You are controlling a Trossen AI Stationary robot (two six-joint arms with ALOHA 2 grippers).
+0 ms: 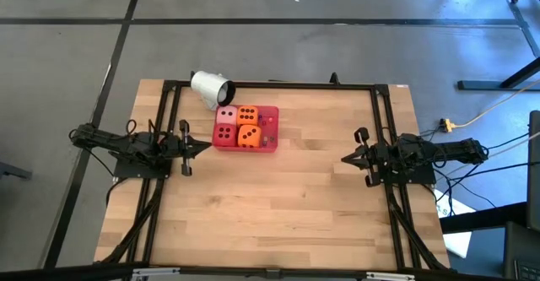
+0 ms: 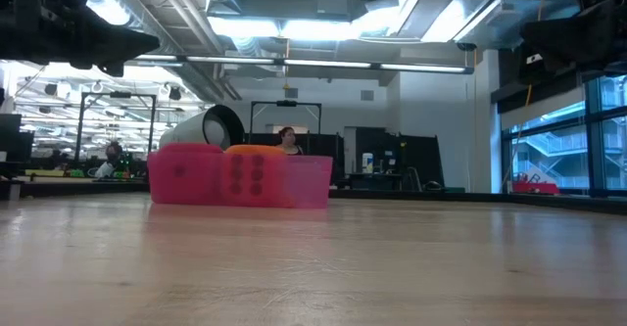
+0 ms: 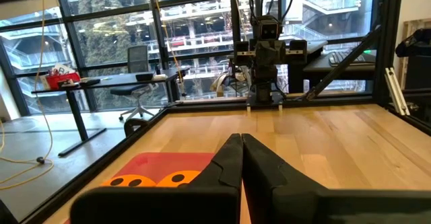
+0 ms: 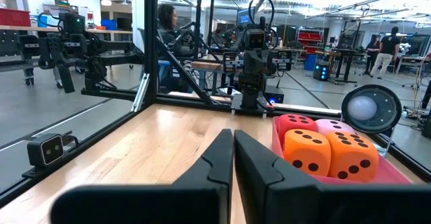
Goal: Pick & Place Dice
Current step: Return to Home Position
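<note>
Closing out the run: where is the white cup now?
High view: the white cup lies on its side at the table's far edge, left of centre, just behind the red tray's corner holding the pink die.

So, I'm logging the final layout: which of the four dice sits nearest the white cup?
The pale pink die, at the corner of the red tray beside the cup. The red die and both orange dice sit farther off.
</note>
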